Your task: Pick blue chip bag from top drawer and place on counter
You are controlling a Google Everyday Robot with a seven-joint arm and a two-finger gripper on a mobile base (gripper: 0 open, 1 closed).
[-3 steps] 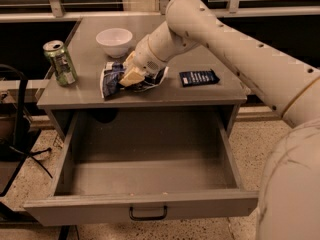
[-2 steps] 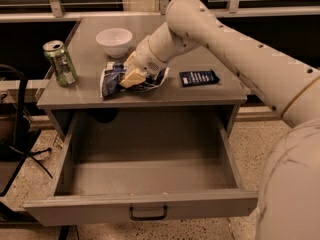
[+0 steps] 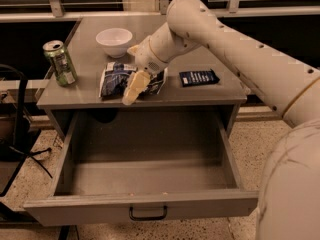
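Green can (image 3: 60,63) and white bowl (image 3: 114,40) stand on the desk (image 3: 75,95) at left. The blue chip bag (image 3: 114,79) already lies on the desk, out of the open top drawer (image 3: 145,179), so placing looks done; only backing off may remain. The gripper (image 3: 134,88) sits over the bag; it is open and grips nothing. No print on bag or dark packet (image 3: 198,77) is readable

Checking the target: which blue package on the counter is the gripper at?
The crumpled blue chip bag, beneath the gripper; the flat dark-blue packet lies apart.
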